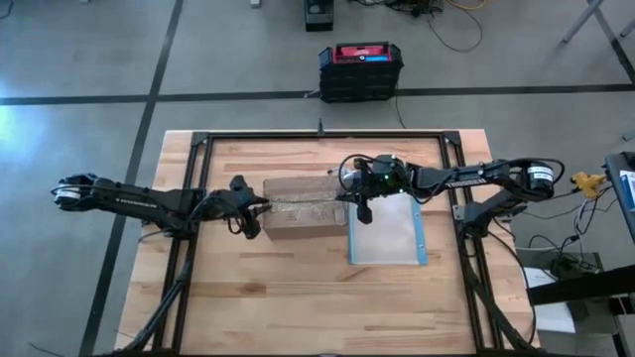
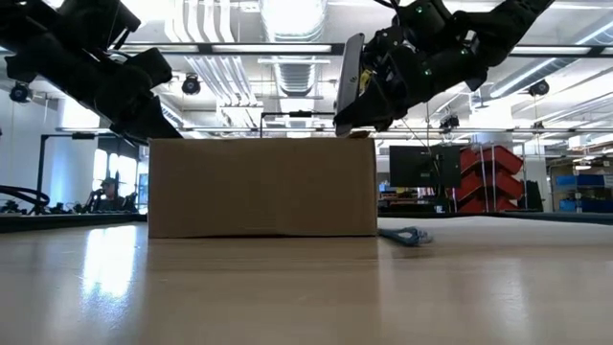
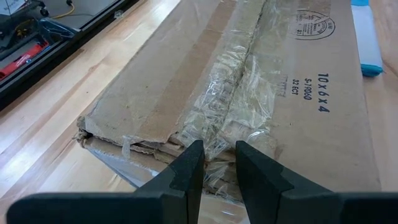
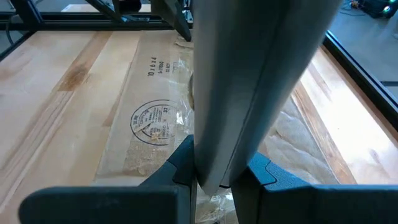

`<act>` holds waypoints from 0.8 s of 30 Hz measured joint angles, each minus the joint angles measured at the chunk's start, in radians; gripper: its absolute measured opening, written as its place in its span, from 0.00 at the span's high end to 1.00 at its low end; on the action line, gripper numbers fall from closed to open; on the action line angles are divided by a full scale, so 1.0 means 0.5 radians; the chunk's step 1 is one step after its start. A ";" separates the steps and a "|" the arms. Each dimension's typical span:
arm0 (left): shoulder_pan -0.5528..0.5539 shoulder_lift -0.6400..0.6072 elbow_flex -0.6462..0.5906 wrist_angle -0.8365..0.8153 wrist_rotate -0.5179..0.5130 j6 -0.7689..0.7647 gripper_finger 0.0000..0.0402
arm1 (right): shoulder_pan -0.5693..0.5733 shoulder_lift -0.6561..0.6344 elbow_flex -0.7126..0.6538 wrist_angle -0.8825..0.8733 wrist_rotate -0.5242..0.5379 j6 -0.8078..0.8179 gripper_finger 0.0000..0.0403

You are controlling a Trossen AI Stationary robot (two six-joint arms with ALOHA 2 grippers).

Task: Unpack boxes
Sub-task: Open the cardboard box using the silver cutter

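A brown cardboard box (image 1: 303,206) lies lengthwise at the middle of the table, its flaps shut and crumpled clear tape (image 3: 239,93) along the top seam. My left gripper (image 1: 256,210) is at the box's left end, its fingers narrowly apart on the taped seam. My right gripper (image 1: 362,201) hangs over the box's right end, shut on a flat grey item (image 2: 350,81) that stands up above the box top. What that item is I cannot tell. My left gripper (image 3: 217,165) has the crumpled tape and frayed flap ends at the seam (image 3: 219,146) between its two fingers, at the top of the box's left end. It comes slanting down from the table's left. The box rests flat on the table. My right gripper (image 4: 214,177) pinches the grey item's lower edge (image 4: 214,155) between its two fingers. The fingers come slanting down from the table's right. The item stands nearly upright above them, leaning a little, over the box's right end (image 2: 369,139).
A flat clear pouch with a blue edge (image 1: 389,233) lies on the table just right of the box. A black-and-red case (image 1: 360,69) sits on the floor beyond the far edge. Black frame rails (image 1: 189,238) run along the table's left and right sides.
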 joint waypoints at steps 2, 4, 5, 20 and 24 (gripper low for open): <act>0.000 0.005 0.000 0.005 0.000 -0.003 0.80 | 0.000 -0.015 -0.007 -0.006 0.000 0.000 0.89; 0.000 0.008 0.000 0.013 0.001 -0.008 0.80 | 0.000 -0.034 -0.021 -0.009 0.000 0.005 0.89; 0.000 0.008 0.000 0.013 0.001 -0.008 0.80 | 0.000 -0.051 -0.029 -0.010 0.002 0.005 0.89; 0.000 0.011 0.000 0.014 -0.006 -0.009 0.80 | -0.014 -0.166 -0.203 0.324 0.029 0.096 0.89; 0.000 0.011 -0.001 0.024 -0.006 -0.022 0.80 | -0.014 -0.008 -0.179 0.449 -0.003 0.113 0.89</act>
